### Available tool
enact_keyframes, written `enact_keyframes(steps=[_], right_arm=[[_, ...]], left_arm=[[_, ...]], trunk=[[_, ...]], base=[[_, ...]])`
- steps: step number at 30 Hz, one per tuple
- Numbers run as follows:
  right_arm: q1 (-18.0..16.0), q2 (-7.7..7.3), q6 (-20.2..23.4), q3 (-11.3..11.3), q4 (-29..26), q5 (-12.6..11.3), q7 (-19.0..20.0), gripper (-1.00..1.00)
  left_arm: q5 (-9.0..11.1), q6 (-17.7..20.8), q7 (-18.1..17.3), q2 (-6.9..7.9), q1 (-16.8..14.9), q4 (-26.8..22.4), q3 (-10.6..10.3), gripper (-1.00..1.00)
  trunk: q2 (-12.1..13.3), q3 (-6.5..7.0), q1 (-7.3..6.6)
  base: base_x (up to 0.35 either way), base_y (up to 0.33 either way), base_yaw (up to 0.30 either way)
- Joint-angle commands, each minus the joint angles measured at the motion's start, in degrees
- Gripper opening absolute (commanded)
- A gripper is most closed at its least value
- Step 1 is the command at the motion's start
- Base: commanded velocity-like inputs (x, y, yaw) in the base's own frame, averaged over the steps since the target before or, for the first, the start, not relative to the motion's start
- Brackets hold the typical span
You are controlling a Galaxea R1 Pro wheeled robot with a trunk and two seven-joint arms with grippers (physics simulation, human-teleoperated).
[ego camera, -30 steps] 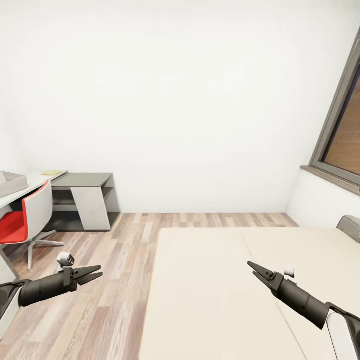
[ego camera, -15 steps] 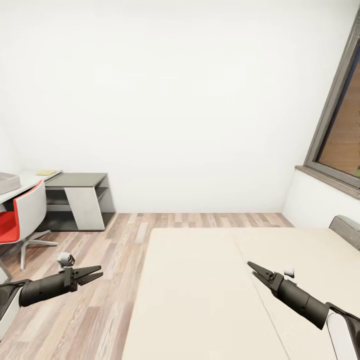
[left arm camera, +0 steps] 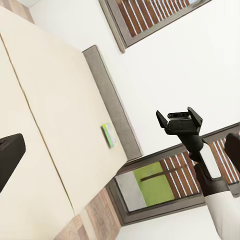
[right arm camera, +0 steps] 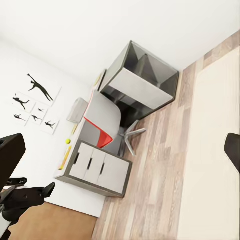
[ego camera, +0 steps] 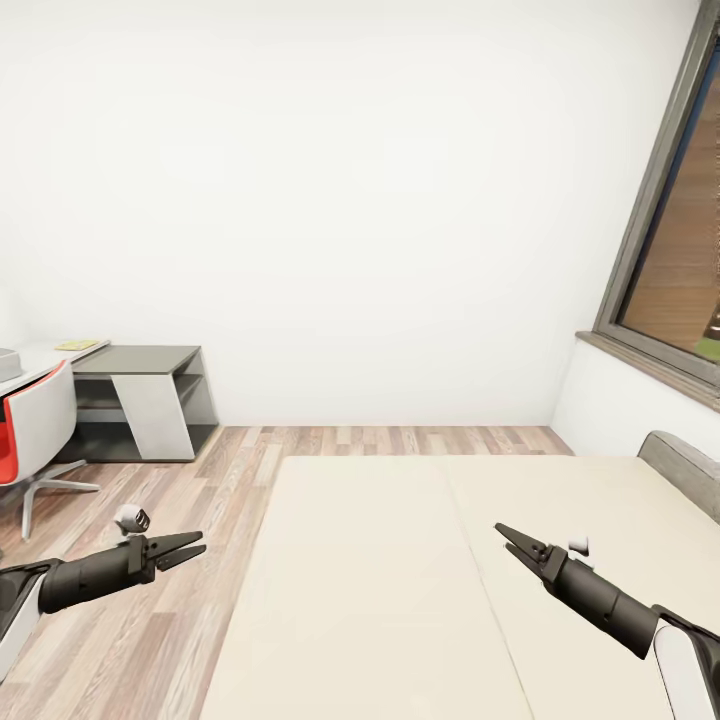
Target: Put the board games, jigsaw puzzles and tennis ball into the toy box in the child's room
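- The toy box [right arm camera: 77, 110] is small and far off in the right wrist view, a light grey bin on the table [right arm camera: 102, 107]; what lies in it cannot be made out.
- In the head view the table [ego camera: 40, 357] is cut off at the frame's edge, with a flat yellow-green item [ego camera: 77, 345] near its far end, too small to identify.
- One board game [left arm camera: 107, 135], green and white, lies flat on the bed [left arm camera: 55, 100] just beside the dark grey headboard [left arm camera: 112, 107]; its print is too small to read.
- In the head view the bed [ego camera: 400, 580] shows a plain beige mattress with a seam down its middle.
- A small yellow ball-like dot [right arm camera: 68, 141] sits near the table's drawer end; its identity is uncertain.
- A red and white chair [ego camera: 35, 430] stands at the table, with a lower dark grey cabinet [ego camera: 145, 395] past it against the white wall.
- Black dancer pictures [right arm camera: 35, 102] hang above the table.
- The left gripper [ego camera: 190, 547] hovers over the wood floor [ego camera: 200, 500] with its fingers wide open, holding nothing.
- The right gripper [ego camera: 506, 535] hovers over the mattress, fingers wide apart and empty.
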Motion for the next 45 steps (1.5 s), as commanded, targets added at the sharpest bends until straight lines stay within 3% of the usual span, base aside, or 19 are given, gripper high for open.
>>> enact_keyframes(steps=[1,45], right_arm=[[-0.06,0.01,0.23,-0.06,0.02,0.10,0.26,1.00],[-0.06,0.01,0.33,-0.05,-0.10,0.10,0.26,1.00]], left_arm=[[0.06,0.60,-0.14,0.01,-0.05,-0.03,0.00,1.00],[0.05,0.60,-0.14,0.01,-0.05,-0.05,-0.01,1.00]], trunk=[[-0.13,-0.14,0.04],[-0.13,-0.14,0.04]], base=[[0.000,-0.297,0.000],[0.000,-0.297,0.000]])
